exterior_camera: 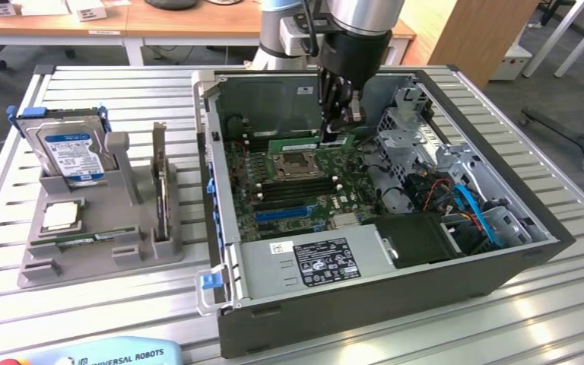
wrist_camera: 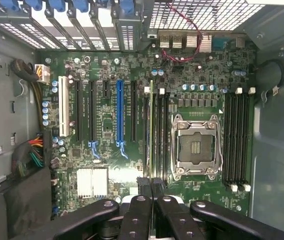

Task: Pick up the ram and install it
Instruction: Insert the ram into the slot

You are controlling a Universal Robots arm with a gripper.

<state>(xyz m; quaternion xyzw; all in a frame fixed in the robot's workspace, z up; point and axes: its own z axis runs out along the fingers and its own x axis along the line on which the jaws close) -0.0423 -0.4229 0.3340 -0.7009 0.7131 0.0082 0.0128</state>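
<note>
Slatted metal table (exterior_camera: 89, 84) in an office space, with wooden desks (exterior_camera: 170, 23) at 12 o'clock behind it

Exterior view
- Open computer case (exterior_camera: 373, 312) lying on its side at centre, motherboard (exterior_camera: 271, 194) facing up
- Grey parts holder (exterior_camera: 99, 262) at 9 o'clock of the case and apart from it, carrying an upright silver hard drive (exterior_camera: 69, 152) with a blue label and a dark expansion card (exterior_camera: 159, 179) standing on edge
- Robot arm (exterior_camera: 358, 23) reaching down into the case from 12 o'clock
- Two-finger gripper (exterior_camera: 334, 135) well above the board, at 1 o'clock of the CPU socket (exterior_camera: 297, 163)
- Both fingers (exterior_camera: 330, 103) pressed nearly together, pinching the ram (exterior_camera: 297, 142) by its upper edge
- Green stick level and on edge, running from 9 to 3 o'clock, high above the slots on the near side of the socket
- Not seated in a slot but held well above them
- Labelled power supply (exterior_camera: 312, 262) at 6 o'clock of the socket
- Blue cable (exterior_camera: 471, 209) toward 3 o'clock, inside the case

Wrist view
- Looking straight down on the board
- Same pinch on the ram (wrist_camera: 151, 130), seen edge-on as a thin pale line leading away from the gripper (wrist_camera: 151, 189)
- Stick lined up with the bank of black memory slots (wrist_camera: 162, 135), between the CPU socket (wrist_camera: 196, 145) and the long blue slot (wrist_camera: 120, 112)
- Nearer the socket than the blue slot
</note>
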